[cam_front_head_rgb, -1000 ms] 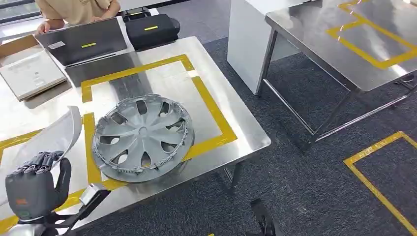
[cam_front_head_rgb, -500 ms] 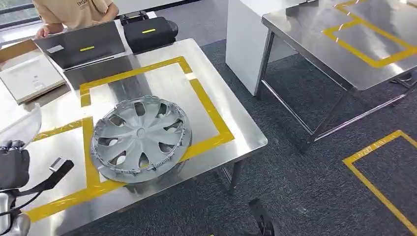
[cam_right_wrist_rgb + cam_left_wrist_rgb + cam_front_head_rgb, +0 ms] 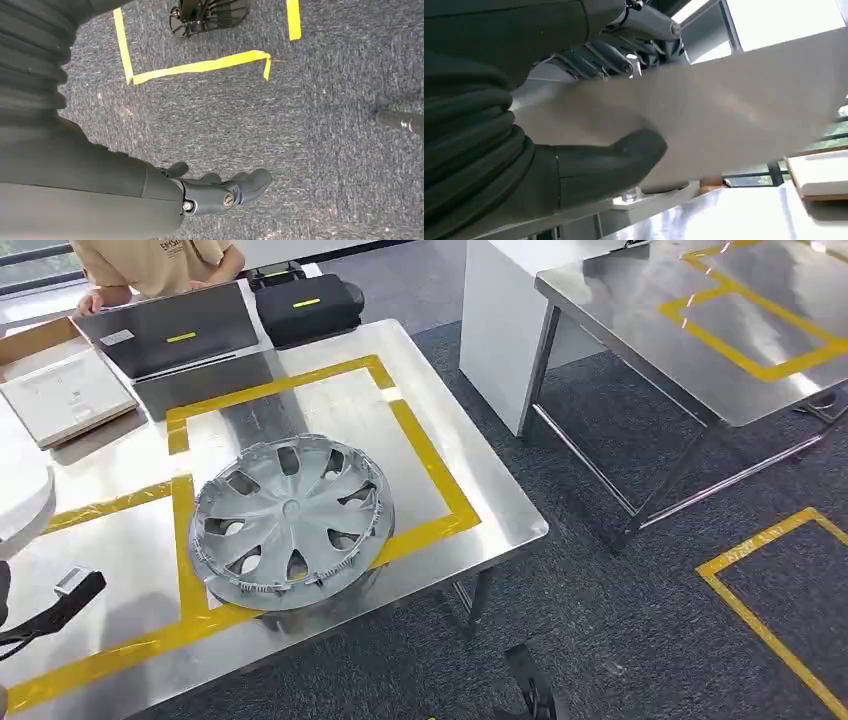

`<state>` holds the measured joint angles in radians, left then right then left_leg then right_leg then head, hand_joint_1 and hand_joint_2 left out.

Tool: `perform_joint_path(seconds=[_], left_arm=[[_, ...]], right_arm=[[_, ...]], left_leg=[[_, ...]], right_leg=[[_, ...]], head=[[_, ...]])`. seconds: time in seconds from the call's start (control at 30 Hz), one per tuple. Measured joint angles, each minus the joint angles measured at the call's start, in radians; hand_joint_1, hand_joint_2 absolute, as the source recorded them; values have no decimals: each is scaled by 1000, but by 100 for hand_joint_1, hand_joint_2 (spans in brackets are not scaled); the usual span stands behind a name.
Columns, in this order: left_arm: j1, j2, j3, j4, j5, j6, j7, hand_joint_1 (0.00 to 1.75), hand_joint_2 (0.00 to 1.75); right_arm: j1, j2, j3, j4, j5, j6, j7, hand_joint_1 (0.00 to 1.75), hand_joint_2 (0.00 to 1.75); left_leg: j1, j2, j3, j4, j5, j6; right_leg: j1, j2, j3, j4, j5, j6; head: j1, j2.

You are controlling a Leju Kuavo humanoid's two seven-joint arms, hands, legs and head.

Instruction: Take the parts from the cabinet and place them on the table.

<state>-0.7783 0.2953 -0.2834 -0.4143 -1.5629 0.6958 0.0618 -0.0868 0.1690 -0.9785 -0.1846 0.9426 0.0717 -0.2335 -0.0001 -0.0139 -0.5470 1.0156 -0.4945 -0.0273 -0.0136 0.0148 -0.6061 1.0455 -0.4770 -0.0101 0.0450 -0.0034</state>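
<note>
A grey wheel cover (image 3: 290, 520) lies flat on the steel table (image 3: 440, 420), over the yellow tape lines. A curved white panel (image 3: 20, 502) juts in at the table's left edge. In the left wrist view my left hand (image 3: 524, 165) grips this white panel (image 3: 734, 110), with the thumb (image 3: 619, 157) pressed against its face. My right hand (image 3: 220, 192) hangs over the grey carpet, away from the table, its fingers loosely apart and holding nothing.
At the table's far end are a laptop (image 3: 165, 330), a black case (image 3: 305, 302), a flat box (image 3: 60, 390) and a seated person (image 3: 155, 260). A second steel table (image 3: 700, 350) stands to the right across a carpeted aisle. Yellow tape (image 3: 770, 620) marks the floor.
My left hand and the white panel have moved left, and the hand has gone past the head view's edge. The wheel cover has stayed put.
</note>
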Motion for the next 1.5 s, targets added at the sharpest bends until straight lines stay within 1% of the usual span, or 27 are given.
perform_joint_path(seconds=[0.43, 0.47, 0.5, 0.53, 0.57, 0.67, 0.7, 0.73, 0.77, 0.8, 0.83, 0.87, 0.9, 0.93, 1.0, 1.03, 1.07, 1.1, 1.17, 1.2, 1.23, 1.27, 1.33, 1.37, 1.4, 1.43, 1.5], left_arm=[[59, -5, -4, -131, -3, 6, -45, 0, 0], [65, -3, -4, -143, -3, 6, -46, 0, 0], [73, -2, -4, -160, -3, 6, -45, 0, 0], [82, -4, -6, -175, -3, 6, -39, 0, 0], [84, -4, -10, -188, -3, 7, -28, 0, 0], [99, -4, -28, -207, -3, 7, -16, 0, 0], [104, -6, -34, -207, -3, 7, -13, 0, 0], [107, -7, -40, -207, -3, 6, -11, 0, 0], [108, -8, -44, -207, -3, 7, -9, 0, 0], [108, -8, -46, -208, -3, 7, -9, 0, 0], [107, -9, -48, -210, -3, 7, -8, 0, 0], [107, -6, -49, -217, -3, 6, -8, 0, 0], [107, -6, -52, -219, -3, 6, -9, 0, 0], [105, -6, -55, -224, -3, 8, -9, 0, 0], [105, -3, -58, -224, -3, 7, -6, 0, 0], [105, -2, -60, -224, -3, 7, -6, 0, 0], [105, -1, -63, -224, -3, 7, -6, 0, 0], [104, -1, -64, -224, -3, 7, -6, 0, 0], [104, -1, -66, -224, -3, 7, -6, 0, 0], [105, -1, -67, -224, -3, 7, -6, 0, 0], [105, -1, -67, -224, -3, 7, -6, 0, 0], [105, -1, -68, -224, -3, 7, -6, 0, 0], [103, 0, -69, -225, -3, 7, -6, 0, 0], [101, 0, -69, -229, -3, 7, -6, 0, 0], [100, 1, -69, -232, -3, 7, -5, 0, 0], [99, 2, -69, -233, -3, 7, -3, 0, 0], [99, 4, -69, -234, -3, 7, -3, 0, 0]], right_arm=[[-2, 1, 0, 0, 0, 1, -5, 0, 0], [-2, 4, 0, 0, 1, 2, -6, 0, 0], [-2, 5, 0, 0, 2, 2, -6, 0, 0], [-3, 4, 0, 0, 3, 2, -7, 0, 0], [-3, 4, 0, 0, 6, 3, -10, 0, 0], [-4, 5, 0, 0, 7, 6, -9, 0, 0], [-3, 4, 0, 0, 6, 6, -9, 0, 0], [-3, 4, 0, 0, 6, 6, -9, 0, 0], [-3, 4, 0, 0, 6, 6, -9, 0, 0], [-4, 3, 0, 0, 6, 6, -9, 0, 0], [-5, 3, 0, 0, 6, 6, -10, 0, 0], [-7, 9, 0, 2, 6, 6, -10, 0, 0], [-6, 8, 0, 0, 5, 6, -12, 0, 0], [-6, 7, 0, 0, 5, 7, -13, 0, 0], [-7, 6, -1, 0, 3, 7, -14, 0, 0], [-7, 6, -1, 0, 3, 7, -15, 0, 0], [-7, 6, -1, 0, 3, 7, -16, 0, 0], [-7, 6, -1, 0, 3, 7, -16, 0, 0], [-7, 6, -1, 0, 3, 7, -15, 0, 0], [-7, 6, -1, 0, 3, 7, -15, 0, 0], [-7, 6, -1, 0, 3, 7, -15, 0, 0], [-7, 6, -1, 0, 3, 7, -15, 0, 0], [-7, 7, -1, 0, 3, 7, -15, 0, 0], [-7, 8, -1, 0, 3, 7, -15, 0, 0], [-9, 10, -1, 0, 3, 8, -15, 0, 0], [-10, 10, -1, 0, 2, 8, -15, 0, 0], [-10, 10, -1, 0, 2, 8, -14, 0, 0]], left_leg=[[0, 0, 0, 0, 0, 1], [-5, -1, 0, 5, 2, 11], [-4, 1, 13, -27, 19, 27], [12, 9, 30, -57, 36, 26], [12, 8, 35, -74, 45, 30], [21, 16, 29, -71, 47, 30], [26, 17, 26, -67, 46, 27], [34, 17, 22, -59, 43, 19], [44, 17, 16, -49, 38, 8], [56, 17, 9, -33, 30, -7], [67, 17, -1, -10, 20, -23], [58, 14, -20, 1, 14, -40], [60, 12, -26, 18, 9, -48], [59, 7, -29, 30, 8, -53], [61, 5, -34, 27, 11, -59], [63, 8, -40, 35, 0, -60], [61, 14, -52, 70, -35, -53], [58, 14, -74, 132, -79, -48], [45, 14, -134, 293, -160, -40], [40, 14, -149, 338, -173, -32], [33, 14, -143, 339, -164, -21], [24, 13, -119, 299, -137, -7], [4, 11, -22, 139, -68, 29], [-7, 12, 10, 70, -75, 44], [-8, 14, 24, 55, -68, 32], [-13, 9, 18, 53, -57, 24], [-16, 9, 12, 42, -42, 26]], right_leg=[[0, 0, 1, -1, 1, 1], [-7, -1, 4, -13, 13, 15], [-3, 2, 13, -28, 20, 20], [-3, -3, 12, -23, 11, 19], [1, -3, 0, 0, -11, 25], [-12, -4, -95, 200, -104, 40], [-17, -5, -113, 234, -105, 46], [-22, -6, -109, 221, -80, 55], [-29, -8, -85, 169, -40, 65], [-38, -12, -44, 88, 2, 78], [-47, -16, -7, 5, 10, 99], [-34, 3, -6, 41, -6, 98], [-35, 9, -30, 58, 11, 72], [-38, 8, -32, 50, -17, 48], [-37, 8, -43, 63, -16, 25], [-35, 6, -46, 62, -12, 15], [-32, 6, -48, 61, -8, 9], [-29, 5, -50, 59, -4, 3], [-19, 2, -60, 59, 5, -8], [-13, 1, -66, 59, 9, -11], [-6, 1, -73, 59, 15, -14], [0, 1, -80, 59, 21, -16], [9, 2, -87, 58, 32, -18], [8, 2, -90, 57, 37, -17], [12, 2, -94, 53, 45, -10], [8, 2, -93, 47, 55, -3], [6, 2, -92, 30, 76, 7]], head=[[0, 0], [0, 0], [-2, 0], [1, 0], [2, 0], [8, 0], [8, 0], [8, 0], [9, 0], [12, 0], [19, 0], [32, 0], [42, 0], [41, 0], [40, 0], [40, 0], [38, 0], [39, 0], [38, 0], [40, 0], [41, 0], [40, 0], [42, 0], [43, 0], [43, 0], [45, 0], [51, 0]])
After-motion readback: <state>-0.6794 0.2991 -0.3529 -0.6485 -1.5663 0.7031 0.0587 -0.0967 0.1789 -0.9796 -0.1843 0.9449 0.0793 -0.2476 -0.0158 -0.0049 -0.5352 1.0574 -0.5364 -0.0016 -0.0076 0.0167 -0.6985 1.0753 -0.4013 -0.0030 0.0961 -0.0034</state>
